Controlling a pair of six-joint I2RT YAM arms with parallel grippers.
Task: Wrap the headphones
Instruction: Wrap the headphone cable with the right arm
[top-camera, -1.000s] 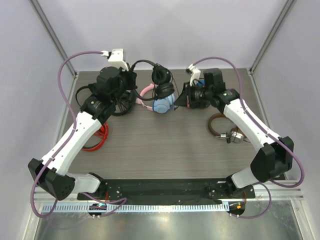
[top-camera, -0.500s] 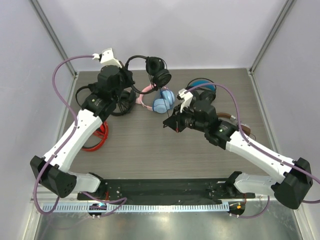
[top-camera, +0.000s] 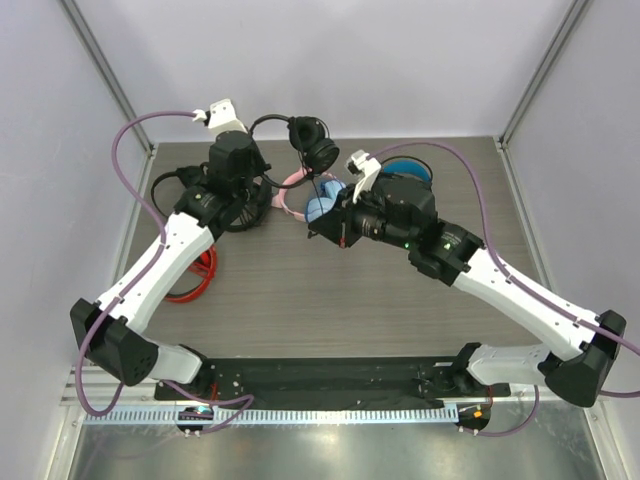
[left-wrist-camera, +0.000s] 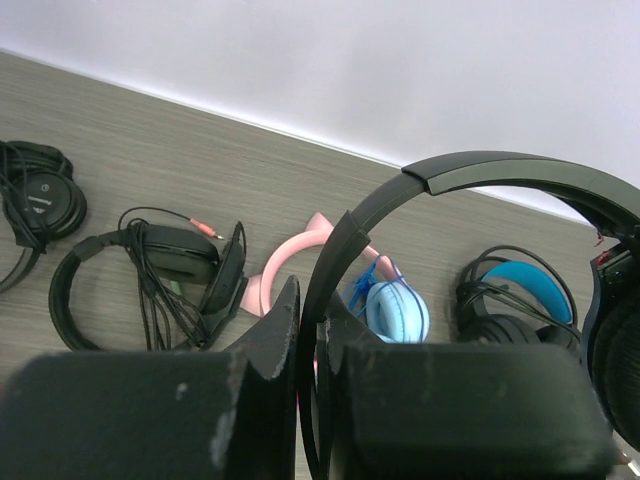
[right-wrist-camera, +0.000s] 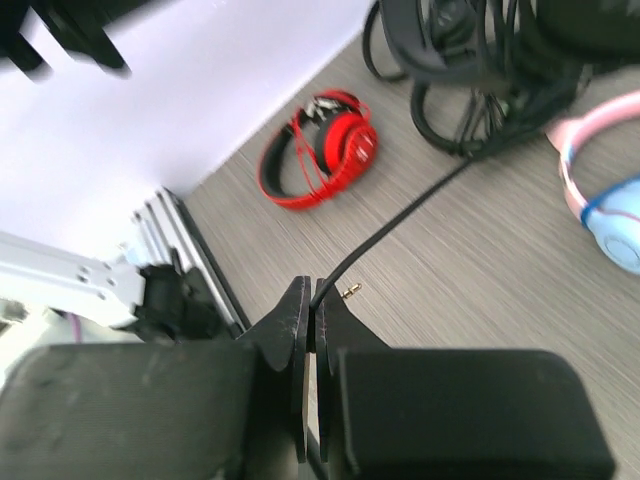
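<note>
The slim black headphones (top-camera: 312, 145) hang in the air at the back of the table, earcups together. My left gripper (top-camera: 258, 148) is shut on their thin headband (left-wrist-camera: 470, 175), which runs up between the jaws in the left wrist view (left-wrist-camera: 312, 315). Their thin black cable (right-wrist-camera: 400, 225) stretches taut from the earcups to my right gripper (top-camera: 320, 232), which is shut on it close to the plug. In the right wrist view the gold plug tip (right-wrist-camera: 350, 292) sticks out just beside the shut jaws (right-wrist-camera: 318, 300), above the table.
Pink-and-blue headphones (top-camera: 318, 203) lie right under the held pair. A bulky black pair with blue lining (top-camera: 405, 170) lies at the back right. Black headphones with tangled cable (top-camera: 235, 205) and a red pair (top-camera: 195, 275) lie on the left.
My right arm has swung from the back right to the table's middle, pulling the cable with it. The left gripper has shifted the headphones slightly left and lowered them.
</note>
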